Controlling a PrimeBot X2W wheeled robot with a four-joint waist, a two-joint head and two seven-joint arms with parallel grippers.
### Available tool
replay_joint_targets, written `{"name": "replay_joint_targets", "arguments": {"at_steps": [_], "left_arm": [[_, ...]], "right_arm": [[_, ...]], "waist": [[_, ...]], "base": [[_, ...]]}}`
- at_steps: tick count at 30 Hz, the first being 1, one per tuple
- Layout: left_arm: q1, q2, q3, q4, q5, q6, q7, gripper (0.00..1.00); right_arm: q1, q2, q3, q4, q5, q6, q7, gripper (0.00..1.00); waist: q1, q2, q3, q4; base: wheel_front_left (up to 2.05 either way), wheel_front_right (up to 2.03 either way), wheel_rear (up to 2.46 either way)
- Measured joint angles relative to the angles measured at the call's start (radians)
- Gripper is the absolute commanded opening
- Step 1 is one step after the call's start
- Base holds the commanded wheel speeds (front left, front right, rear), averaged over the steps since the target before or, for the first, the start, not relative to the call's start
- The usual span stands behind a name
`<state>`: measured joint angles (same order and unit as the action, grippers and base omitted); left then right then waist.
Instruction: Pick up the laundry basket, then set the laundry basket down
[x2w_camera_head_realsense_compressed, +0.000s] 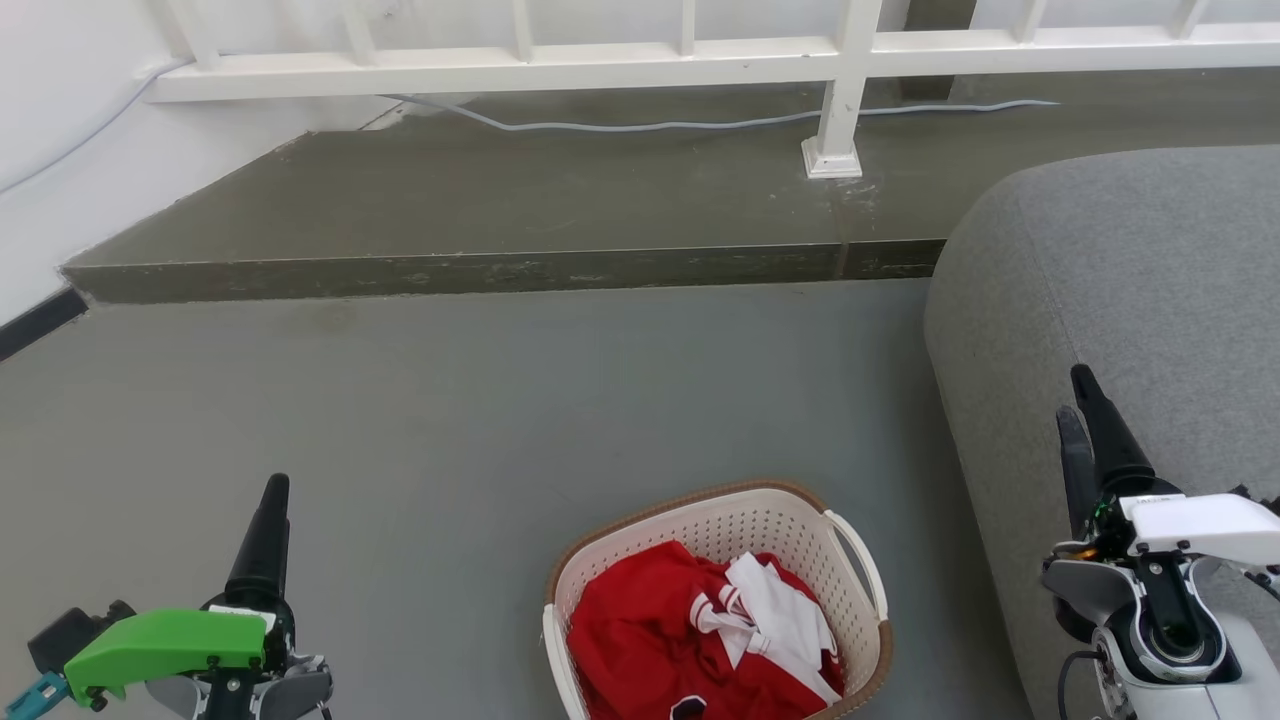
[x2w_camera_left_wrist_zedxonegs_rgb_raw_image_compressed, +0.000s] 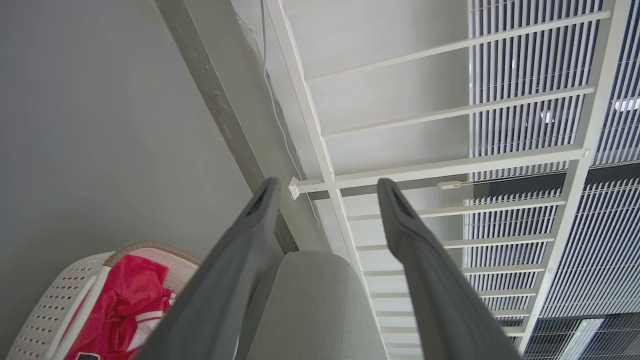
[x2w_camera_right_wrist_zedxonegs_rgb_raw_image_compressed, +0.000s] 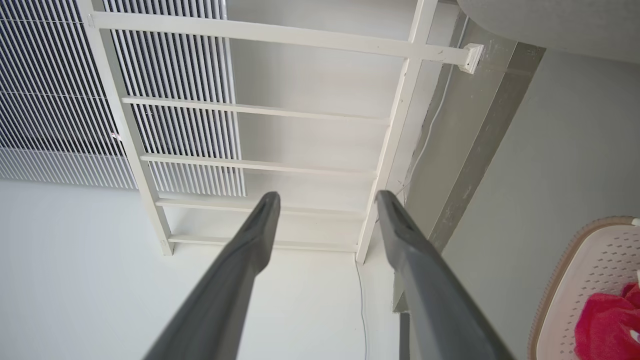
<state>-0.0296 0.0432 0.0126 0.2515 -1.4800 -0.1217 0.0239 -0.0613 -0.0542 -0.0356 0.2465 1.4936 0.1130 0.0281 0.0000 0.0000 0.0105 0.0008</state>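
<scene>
Grey floor (x2w_camera_head_realsense_compressed: 500, 400) holds the laundry basket (x2w_camera_head_realsense_compressed: 700, 525) between the left gripper (x2w_camera_left_wrist_zedxonegs_rgb_raw_image_compressed: 325, 187) and right gripper (x2w_camera_right_wrist_zedxonegs_rgb_raw_image_compressed: 327, 197); both are spread wide, empty.

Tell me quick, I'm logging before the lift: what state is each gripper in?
Left gripper: open, holding nothing.
Right gripper: open, holding nothing.
</scene>
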Motion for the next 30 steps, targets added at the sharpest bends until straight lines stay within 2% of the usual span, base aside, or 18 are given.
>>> {"name": "replay_joint_targets", "arguments": {"at_steps": [9, 17, 30], "left_arm": [[0.0, 0.025, -0.034, -0.002, 0.11, 0.0, -0.038, 1.0], [-0.001, 0.043, -0.046, -0.005, 0.256, 0.0, -0.062, 1.0], [-0.002, 0.044, -0.06, -0.034, 0.468, 0.016, -0.106, 1.0]], "right_arm": [[-0.014, -0.039, 0.066, -0.015, -0.124, 0.0, -0.04, 1.0], [-0.018, -0.062, 0.11, -0.014, -0.247, 0.001, -0.065, 1.0], [-0.037, -0.072, 0.126, -0.025, -0.466, 0.001, -0.108, 1.0]], "waist": [[0.0, 0.0, 0.002, 0.0], [0.0, 0.0, 0.002, 0.0], [0.0, 0.0, 0.001, 0.0]], "base": [[0.0, 0.0, 0.0], [0.0, 0.0, 0.0], [0.0, 0.0, 0.0]]}}
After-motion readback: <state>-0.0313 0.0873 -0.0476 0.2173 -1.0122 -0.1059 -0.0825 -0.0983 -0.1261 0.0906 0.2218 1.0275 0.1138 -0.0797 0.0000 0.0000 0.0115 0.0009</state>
